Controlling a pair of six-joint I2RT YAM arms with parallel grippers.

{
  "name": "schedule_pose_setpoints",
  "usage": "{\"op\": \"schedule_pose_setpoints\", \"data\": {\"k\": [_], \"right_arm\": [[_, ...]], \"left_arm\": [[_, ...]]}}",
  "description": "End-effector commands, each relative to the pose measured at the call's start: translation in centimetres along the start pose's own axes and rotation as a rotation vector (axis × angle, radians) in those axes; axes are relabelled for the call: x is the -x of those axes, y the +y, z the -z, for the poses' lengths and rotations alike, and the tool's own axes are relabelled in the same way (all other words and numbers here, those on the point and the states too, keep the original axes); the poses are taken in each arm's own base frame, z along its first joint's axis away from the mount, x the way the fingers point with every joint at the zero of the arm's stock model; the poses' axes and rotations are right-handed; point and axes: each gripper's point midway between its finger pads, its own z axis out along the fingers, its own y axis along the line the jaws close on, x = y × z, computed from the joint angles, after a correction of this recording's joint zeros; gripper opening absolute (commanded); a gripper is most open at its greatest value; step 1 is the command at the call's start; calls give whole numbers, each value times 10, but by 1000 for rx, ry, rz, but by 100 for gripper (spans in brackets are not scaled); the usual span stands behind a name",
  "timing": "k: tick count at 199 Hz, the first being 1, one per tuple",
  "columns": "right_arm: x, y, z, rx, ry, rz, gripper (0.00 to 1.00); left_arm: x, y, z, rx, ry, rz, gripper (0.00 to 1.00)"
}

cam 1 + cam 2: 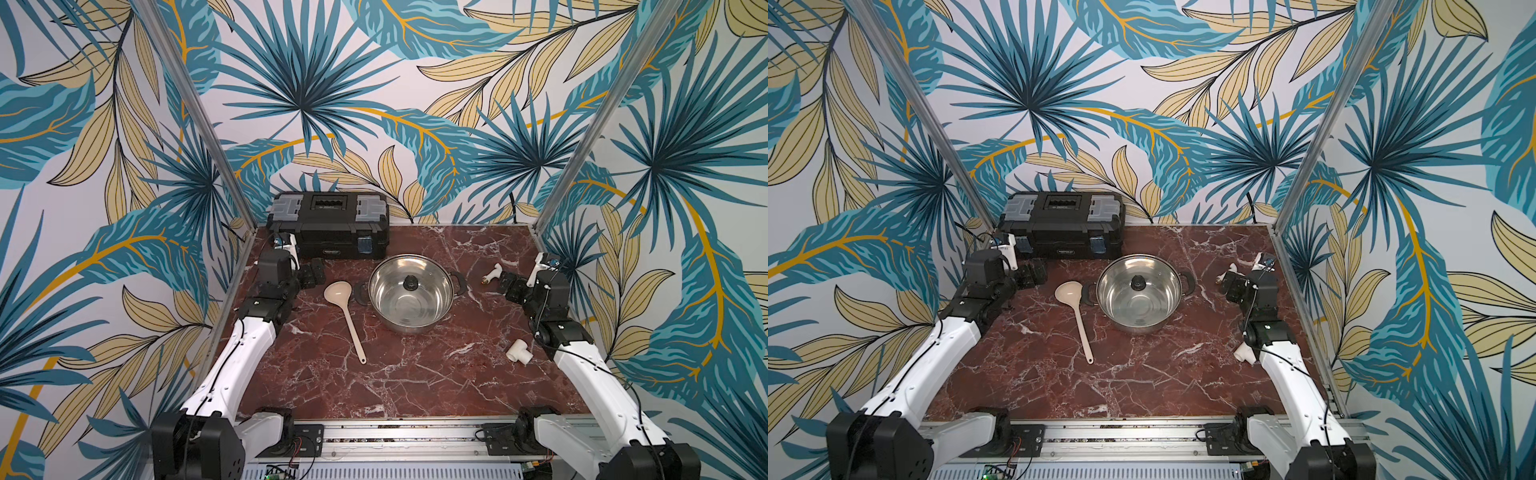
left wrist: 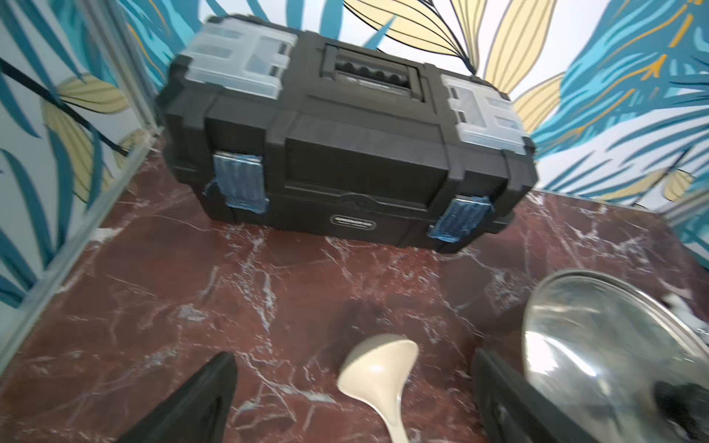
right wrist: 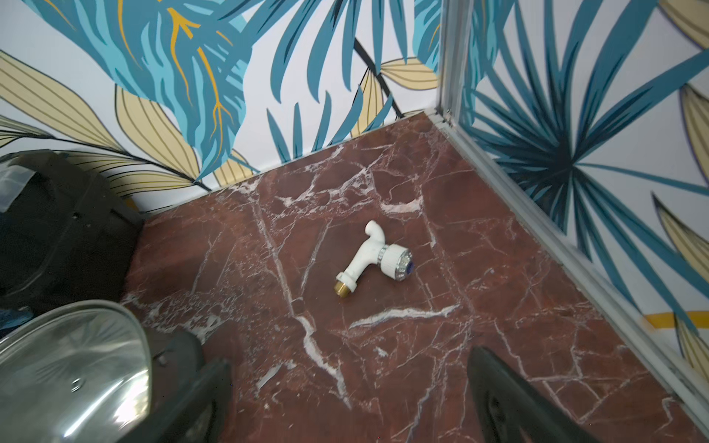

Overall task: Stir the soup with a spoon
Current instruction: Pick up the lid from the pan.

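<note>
Task unstarted. Cream-beige plastic ladle (image 1: 337, 293) flat on red marble desk (image 1: 415, 374), just beside round stainless-steel pot (image 1: 399, 326), untouched. Clear glass lid with black knob (image 1: 411, 284) apparently on pot. Left tool (image 1: 314, 272), right tool (image 1: 509, 286) spread wide, empty. Remaining: uncover, grasp, stir.

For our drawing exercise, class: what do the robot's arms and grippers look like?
The left arm and right arm have white shells, black joints and thin black cables outside. The left gripper and right gripper are black, with flat wedge-shaped fingers.
</note>
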Motion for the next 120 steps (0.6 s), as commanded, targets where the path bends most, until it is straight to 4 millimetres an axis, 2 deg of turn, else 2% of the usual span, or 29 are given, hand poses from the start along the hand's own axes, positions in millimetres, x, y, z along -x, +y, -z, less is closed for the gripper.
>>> {"op": "schedule_pose_setpoints", "data": {"k": [1,28,80,120], "right_arm": [[-39,17,9,94,229,-57,99],[-36,25,21,142,240,-107,100],[-28,34,38,182,253,-157,99],[-26,36,46,192,258,-165,99]], "left_arm": [[-15,-42,16,-63,174,25,100],[-17,-94,19,-119,256,-57,100],[-40,-177,-3,-166,418,-200,100],[-64,-222,-20,-136,478,-354,100]]}}
